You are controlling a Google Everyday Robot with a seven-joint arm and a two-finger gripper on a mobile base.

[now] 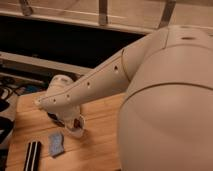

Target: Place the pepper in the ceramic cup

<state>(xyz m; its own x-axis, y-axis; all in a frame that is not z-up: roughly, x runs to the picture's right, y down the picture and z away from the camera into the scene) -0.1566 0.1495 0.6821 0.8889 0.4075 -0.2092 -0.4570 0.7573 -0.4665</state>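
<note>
My arm fills most of the camera view. Its wrist reaches down to the left part of the wooden table [100, 135]. The gripper [64, 119] is mostly hidden under the wrist, low over the table. Right beside it, to the lower right, stands a small white ceramic cup [76, 130], partly covered by the wrist. A small dark red spot [78, 121] shows at the cup's top edge; it may be the pepper, but I cannot tell whether it is in the cup or in the gripper.
A crumpled blue-grey piece [56, 143] lies on the table in front of the cup. A black striped object [32, 156] lies at the front left. Cables and dark gear sit off the table's left edge [7, 100]. A dark shelf runs behind.
</note>
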